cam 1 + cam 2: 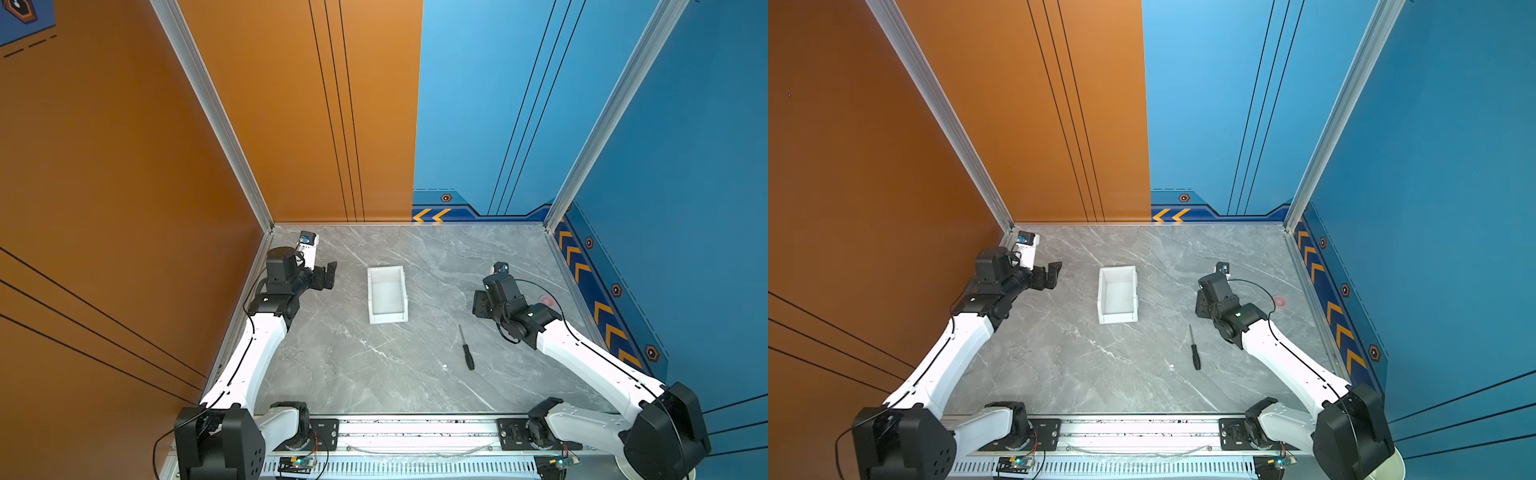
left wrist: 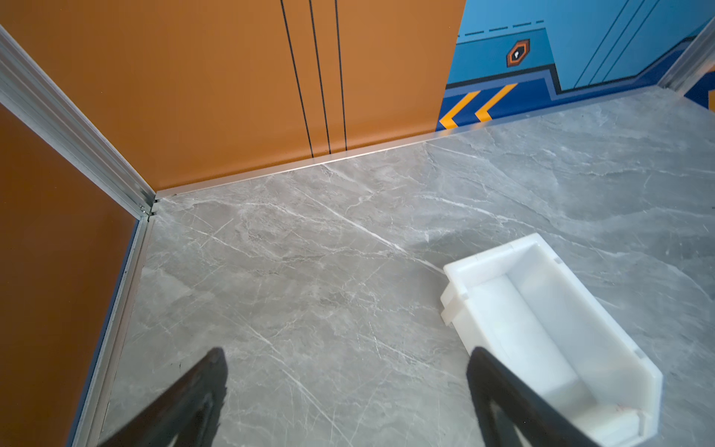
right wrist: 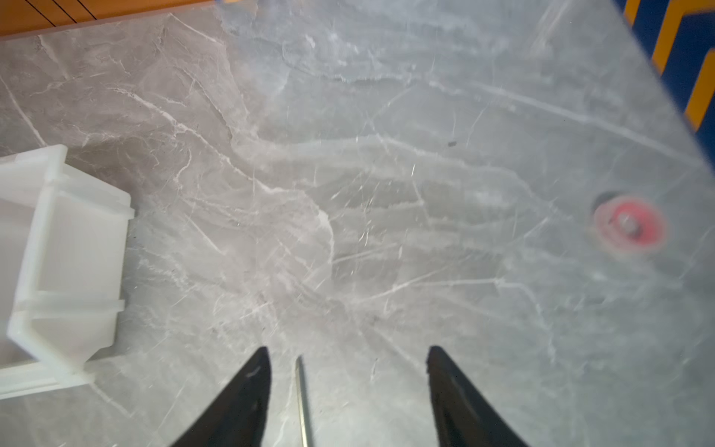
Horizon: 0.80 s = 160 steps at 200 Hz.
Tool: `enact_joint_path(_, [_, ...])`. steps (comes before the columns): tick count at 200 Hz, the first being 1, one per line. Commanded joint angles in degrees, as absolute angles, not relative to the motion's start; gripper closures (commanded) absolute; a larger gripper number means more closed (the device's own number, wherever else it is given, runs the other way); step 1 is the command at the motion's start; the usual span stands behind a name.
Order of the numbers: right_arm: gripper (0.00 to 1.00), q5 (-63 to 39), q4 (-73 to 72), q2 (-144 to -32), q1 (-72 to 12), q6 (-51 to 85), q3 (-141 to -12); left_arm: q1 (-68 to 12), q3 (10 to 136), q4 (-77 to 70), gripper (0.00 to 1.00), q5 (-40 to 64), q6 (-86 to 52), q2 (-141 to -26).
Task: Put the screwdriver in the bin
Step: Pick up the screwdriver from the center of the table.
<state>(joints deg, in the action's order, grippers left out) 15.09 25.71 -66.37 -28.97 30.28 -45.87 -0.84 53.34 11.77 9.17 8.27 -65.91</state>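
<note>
The screwdriver (image 1: 466, 348) (image 1: 1194, 348) lies flat on the grey marble table, black handle toward the front rail and thin shaft pointing to the back. The white bin (image 1: 386, 297) (image 1: 1118, 296) stands open and empty at mid-table, left of and behind it. My right gripper (image 1: 478, 304) (image 1: 1201, 305) hovers just beyond the shaft's tip. In the right wrist view it (image 3: 348, 360) is open, and the shaft (image 3: 302, 402) runs between the fingers, nearer one of them, touching neither. My left gripper (image 1: 329, 274) (image 1: 1054, 272) (image 2: 348, 358) stands open and empty, left of the bin (image 2: 464, 271).
A small red disc (image 1: 545, 299) (image 1: 1279, 302) (image 3: 628, 226) lies on the table right of the right gripper. Orange and blue walls close the table at the back and both sides. A metal rail (image 1: 415, 432) runs along the front edge.
</note>
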Motion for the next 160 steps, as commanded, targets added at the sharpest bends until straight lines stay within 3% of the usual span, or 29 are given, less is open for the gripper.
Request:
enact_joint_path(1, [0.41, 10.6, 34.8, -64.4, -31.1, 36.9, -43.6, -1.6, 57.0, 28.2, 0.02, 10.2, 10.4, -64.5])
enact_joint_path(93, [0.43, 8.4, 39.8, -66.3, -41.8, 39.9, -39.3, -5.4, 60.5, 34.8, 0.02, 12.5, 7.9, -66.9])
enact_joint_path(160, [0.46, 7.9, 36.5, -70.4, -44.4, 41.5, -36.7, -5.9, 61.5, 34.8, 0.02, 12.0, 7.8, -69.0])
